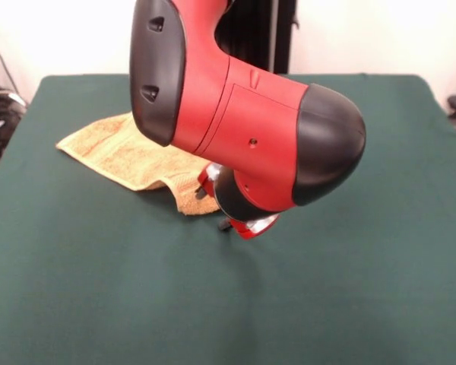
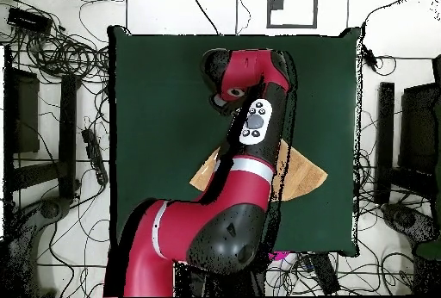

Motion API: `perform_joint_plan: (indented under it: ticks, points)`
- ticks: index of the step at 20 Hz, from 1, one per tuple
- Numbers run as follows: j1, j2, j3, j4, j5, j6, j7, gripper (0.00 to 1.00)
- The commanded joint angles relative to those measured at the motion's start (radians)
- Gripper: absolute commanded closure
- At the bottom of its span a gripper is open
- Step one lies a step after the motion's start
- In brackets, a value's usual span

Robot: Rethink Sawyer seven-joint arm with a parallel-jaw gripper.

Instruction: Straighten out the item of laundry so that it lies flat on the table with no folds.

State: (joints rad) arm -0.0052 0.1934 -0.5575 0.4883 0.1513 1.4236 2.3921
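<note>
Worktop (image 1: 99, 289): big green felt surface, mostly bare in the front view from 3 through 9 o'clock, so I've got plenty of slide room towards the near edge.

Arm (image 1: 243, 114) is hanging low over the middle, elbow and wrist housings blocking most of what I want to see. I read that as a low pose for working at cloth level.

Towel (image 1: 118, 152): orange-tan terry, at about 10 o'clock from centre in the front view, not far from the worktop's far edge. One corner droops towards the wrist at 5 o'clock of the cloth; the edge there looks doubled over, so not flat yet. In the overhead view the towel (image 2: 301, 174) pokes out both sides of the arm, middle hidden.

Tool (image 1: 239, 220): only red and dark bits under the wrist, touching or just beside that drooping corner. It's open, and has no cloth.
</note>
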Motion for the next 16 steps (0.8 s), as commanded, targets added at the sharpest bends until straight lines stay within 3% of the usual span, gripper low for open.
perform_joint_plan:
  ticks: [1, 12, 16]
  points:
    - [0.003, 0.072, 0.009, -0.003, -0.022, 0.075, 0.162, 0.0]
    - [-0.044, 0.1, -0.025, -0.176, 0.029, 0.202, 0.145, 0.0]
    - [-0.044, 0.127, 0.005, -0.147, 0.023, 0.128, 0.175, 0.0]
